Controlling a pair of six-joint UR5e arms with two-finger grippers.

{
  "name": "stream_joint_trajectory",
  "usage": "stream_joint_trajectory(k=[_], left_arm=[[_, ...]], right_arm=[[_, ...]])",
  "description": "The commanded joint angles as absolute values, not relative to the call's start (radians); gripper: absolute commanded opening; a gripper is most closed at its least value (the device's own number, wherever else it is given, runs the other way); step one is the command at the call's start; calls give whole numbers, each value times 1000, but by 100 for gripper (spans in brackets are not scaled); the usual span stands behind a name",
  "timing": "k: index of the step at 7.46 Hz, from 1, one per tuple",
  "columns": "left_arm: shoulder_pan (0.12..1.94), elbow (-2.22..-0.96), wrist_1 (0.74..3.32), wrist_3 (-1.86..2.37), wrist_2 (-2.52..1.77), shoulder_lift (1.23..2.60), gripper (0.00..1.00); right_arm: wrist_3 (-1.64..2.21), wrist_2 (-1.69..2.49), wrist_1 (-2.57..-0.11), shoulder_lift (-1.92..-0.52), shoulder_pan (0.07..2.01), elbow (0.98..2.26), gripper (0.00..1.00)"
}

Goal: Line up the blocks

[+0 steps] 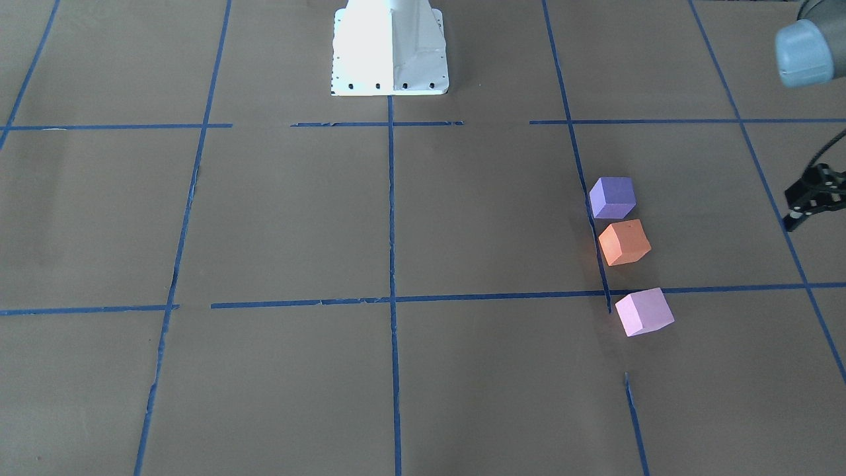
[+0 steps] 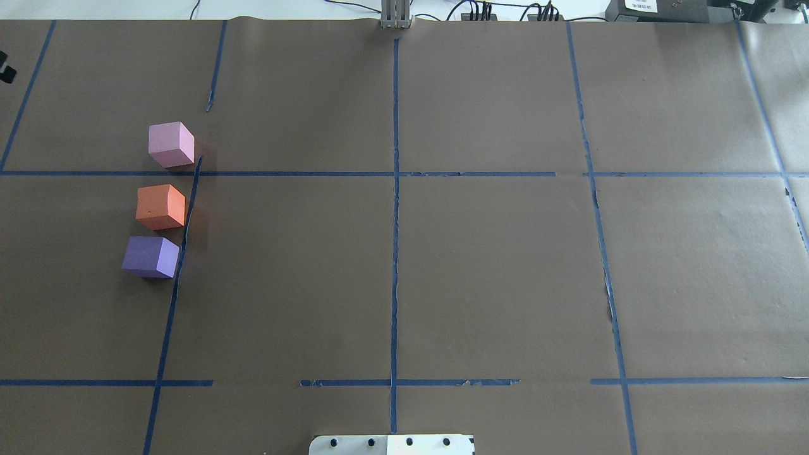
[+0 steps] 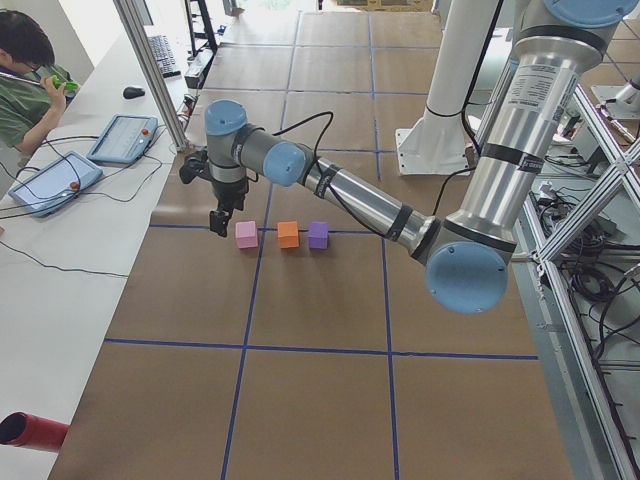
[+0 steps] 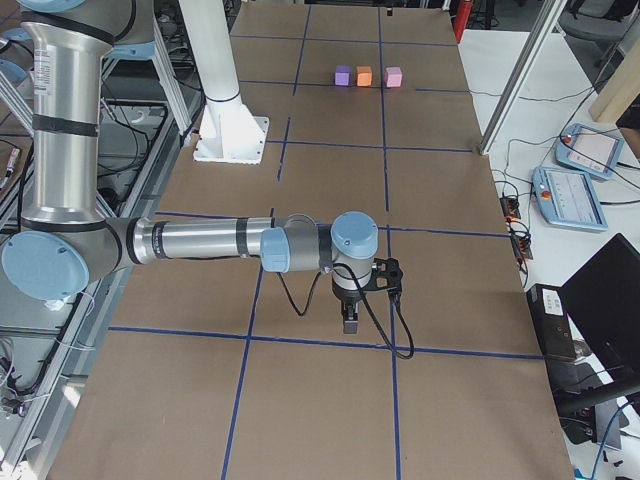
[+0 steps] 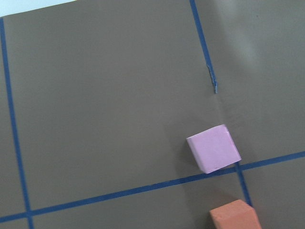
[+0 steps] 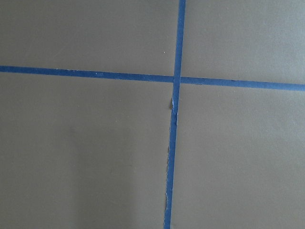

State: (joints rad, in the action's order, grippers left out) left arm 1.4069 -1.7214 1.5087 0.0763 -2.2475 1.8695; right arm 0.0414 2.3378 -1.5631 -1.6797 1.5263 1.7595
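While the purple cube (image 2: 150, 257), orange cube (image 2: 161, 206) and pink cube (image 2: 170, 145) are sitting in a near-to-far row beside a blue tape line (image 2: 189, 196) on the table's (image 2: 493, 265) left, the left gripper (image 3: 216, 226) is hovering high and just left of the pink cube and the right gripper (image 4: 349, 322) is hanging well apart on the right. The left one is open. Cannot tell whether the right one is released or clenched.

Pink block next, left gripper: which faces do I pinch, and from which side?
Come straight down from above with the left gripper and pinch two opposite side faces of the pink block, ideally the pair not facing the orange block. It sits flat, top face clear, apart from its neighbour, but looks slightly skewed to the blue tape, so turn the wrist to match its edges.
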Motion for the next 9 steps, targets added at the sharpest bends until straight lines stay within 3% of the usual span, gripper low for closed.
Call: stream_joint_trajectory(k=[1,4,9], left_arm=[[1557,-1612,1506,-141,-2256,1812,100],[1580,-1608,1509,-141,-2374,1578,100],[1577,-1543,1509,-132,-2364,1578,100]], right_arm=[[41,2338,-1563,-1680,1526,1759,100],[41,2338,-1563,-1680,1526,1759,100],[41,2338,-1563,-1680,1526,1759,100]])
